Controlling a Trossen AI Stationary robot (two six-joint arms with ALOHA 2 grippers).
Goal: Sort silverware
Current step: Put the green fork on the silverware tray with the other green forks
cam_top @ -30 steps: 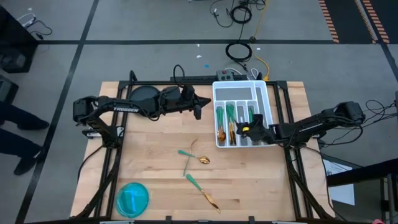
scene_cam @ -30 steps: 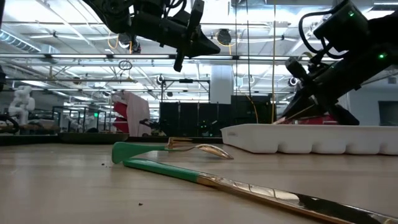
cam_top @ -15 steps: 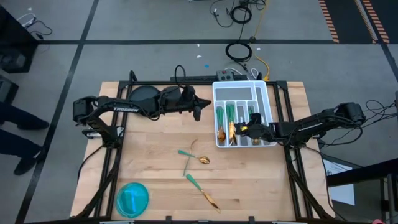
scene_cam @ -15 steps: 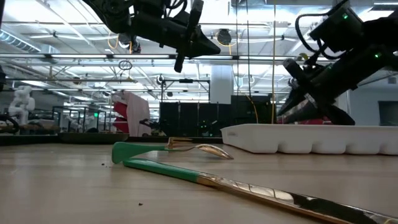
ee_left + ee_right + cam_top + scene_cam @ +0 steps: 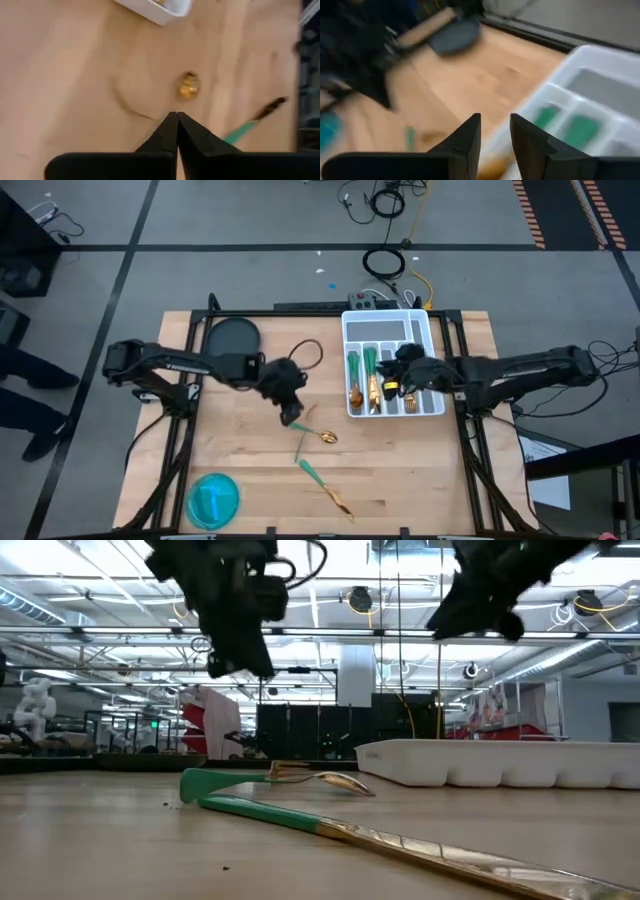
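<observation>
In the high view, a wooden table point(image 5: 240, 470) is seen with a white tray point(image 5: 432, 350) at its far right part; several pieces of silverware point(image 5: 362, 375) are laid in the tray's compartments, teal handles toward the far edge and gold heads toward the near edge. Three more pieces are left loose on the wood: a spoon point(image 5: 312, 431) and a fork point(image 5: 305, 438) crossed near the table's middle, and a knife point(image 5: 326, 489) nearer the front edge. A blue bowl point(image 5: 213, 498) is placed at the front left corner and a dark disc point(image 5: 231, 336) at the far left. The left gripper point(image 5: 291, 416) is held over the wood just left of the crossed pieces; the right gripper point(image 5: 393, 372) is held over the tray. In the low view, the knife point(image 5: 400, 840) is seen lying across the foreground with the spoon point(image 5: 320, 780) behind it, the tray point(image 5: 500, 762) stands at the right, and both grippers are raised clear of the table. In the left wrist view, the fingers point(image 5: 170, 135) are pressed together with nothing between them, above the spoon's gold bowl point(image 5: 188, 85). In the right wrist view, the fingers point(image 5: 465, 137) are parted with nothing between them, above the tray's edge point(image 5: 555, 85)
</observation>
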